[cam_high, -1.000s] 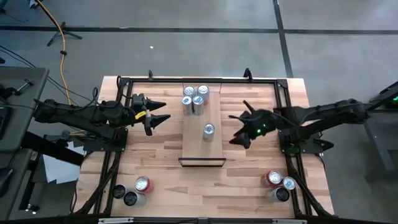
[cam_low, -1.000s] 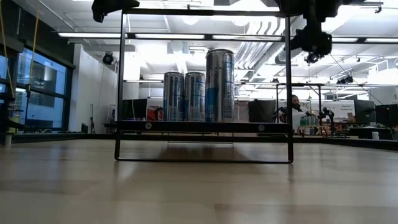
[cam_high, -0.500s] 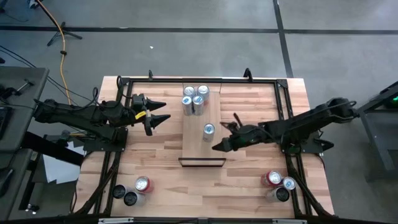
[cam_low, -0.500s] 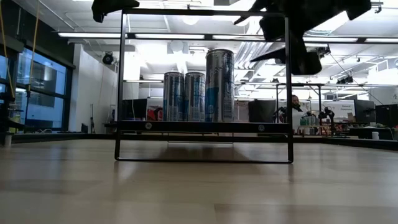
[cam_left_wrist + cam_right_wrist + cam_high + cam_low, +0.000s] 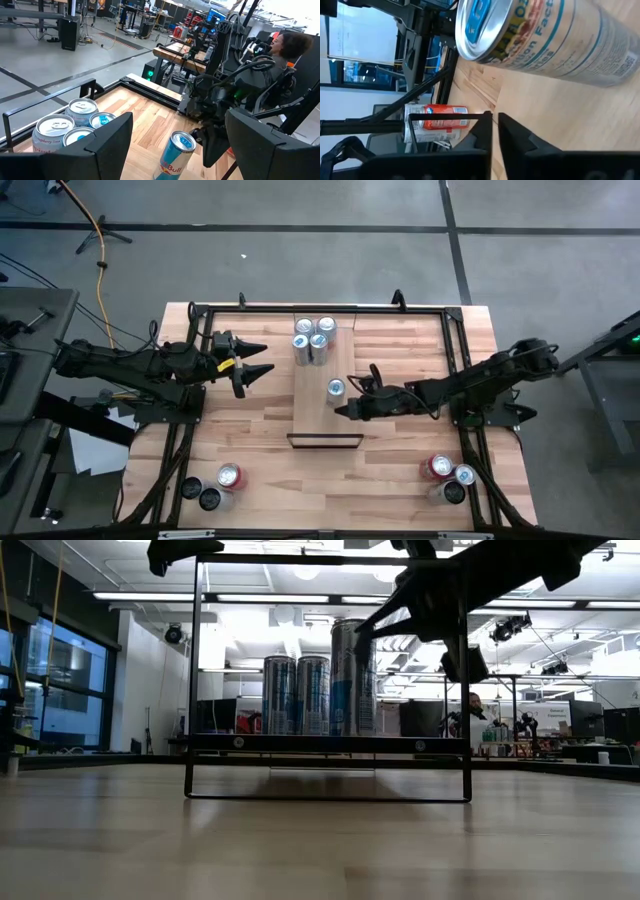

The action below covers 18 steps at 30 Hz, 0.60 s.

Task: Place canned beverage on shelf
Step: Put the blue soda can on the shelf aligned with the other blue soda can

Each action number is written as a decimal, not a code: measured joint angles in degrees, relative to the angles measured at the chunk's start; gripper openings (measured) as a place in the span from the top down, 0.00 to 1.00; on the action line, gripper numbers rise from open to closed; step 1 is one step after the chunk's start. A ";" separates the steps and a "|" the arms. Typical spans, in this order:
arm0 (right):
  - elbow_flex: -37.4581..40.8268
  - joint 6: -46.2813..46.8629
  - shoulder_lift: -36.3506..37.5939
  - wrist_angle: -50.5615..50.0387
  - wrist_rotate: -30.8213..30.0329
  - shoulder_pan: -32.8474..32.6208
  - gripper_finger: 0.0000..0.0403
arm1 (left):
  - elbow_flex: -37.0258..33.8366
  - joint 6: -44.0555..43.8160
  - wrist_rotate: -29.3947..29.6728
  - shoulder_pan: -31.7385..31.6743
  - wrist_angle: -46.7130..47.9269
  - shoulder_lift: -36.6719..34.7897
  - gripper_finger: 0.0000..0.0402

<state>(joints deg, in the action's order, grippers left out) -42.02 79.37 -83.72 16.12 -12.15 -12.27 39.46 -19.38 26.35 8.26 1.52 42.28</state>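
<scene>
The shelf (image 5: 312, 405) is a narrow light-wood panel in a black frame at the table's middle. A tall silver-blue can (image 5: 336, 389) stands upright on its base at mid-shelf, and four more cans (image 5: 313, 338) stand at the shelf's far end. My right gripper (image 5: 341, 410) is shut, just to the near right of the single can (image 5: 545, 35) and close above the shelf, with nothing between its fingers. My left gripper (image 5: 262, 368) hangs open and empty over the table, left of the shelf.
Three cans (image 5: 213, 486) stand at the table's near left corner and three more (image 5: 448, 476) at the near right. A black rail frame (image 5: 300, 308) runs round the table. A person (image 5: 285, 47) sits beyond the table's right side.
My right gripper has swung from the right side toward the single can on the shelf, sinking and rolling about its own line. Its fingers, apart in the earliest high view, have shut. The cans have not moved.
</scene>
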 joint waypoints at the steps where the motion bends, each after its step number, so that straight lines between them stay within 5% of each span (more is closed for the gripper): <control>1: 0.00 -0.05 0.00 -0.04 -0.29 0.00 0.97 | 0.00 0.00 0.00 0.00 0.00 0.00 0.31; 18: -0.02 0.62 0.00 0.02 -0.32 0.26 1.00 | 0.00 0.00 0.00 -0.01 0.02 0.00 0.31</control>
<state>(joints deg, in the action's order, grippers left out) -42.04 79.99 -83.72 16.14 -12.47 -12.01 39.46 -19.38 26.35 8.25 1.54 42.28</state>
